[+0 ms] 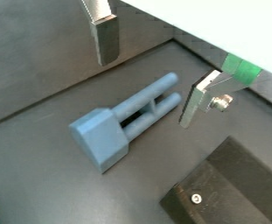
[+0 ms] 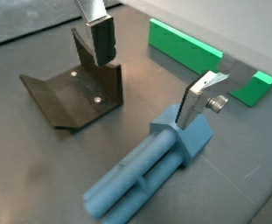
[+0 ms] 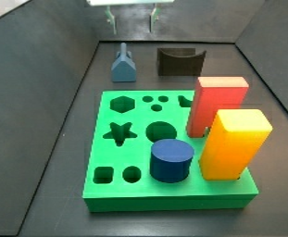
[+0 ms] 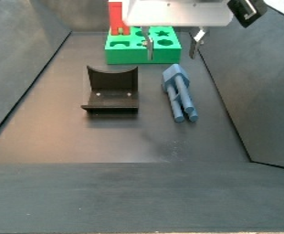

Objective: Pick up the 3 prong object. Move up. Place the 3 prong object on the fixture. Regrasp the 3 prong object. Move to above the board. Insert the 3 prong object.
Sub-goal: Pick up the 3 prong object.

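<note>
The hand (image 2: 149, 72) hangs above the dark bench (image 4: 131, 137), its two silver fingers (image 2: 100, 39) spread wide with nothing between them. In both wrist views the gap is empty and the pads stand clear of every piece.

The 3 prong object (image 4: 180, 91), a slim steel-blue plastic piece with a peaked end, lies flat on the bench, untouched. In a wrist view (image 1: 124, 120) its prongs run towards one finger and its blocky end points away. It sits beside the fixture (image 4: 110, 90), a dark L-shaped bracket on a base plate, the two apart with bare floor between them. The pickup step is judged not yet done; the spread of the fingers suits a descent over the piece.

The board (image 3: 133, 139), a bright green slab with shaped cut-outs, lies beyond, at the far end in a side view. It carries a red block (image 3: 216, 105), a yellow block (image 3: 232, 143) and a dark blue cylinder (image 3: 172, 160) along one side.

Open room: the floor around the piece is clear on all sides. The sloping bench wall (image 4: 224, 101) runs near its outer flank, and the fixture's upright stands on the inner side; a closing grip across the narrow width should clear both, in my judgement.
</note>
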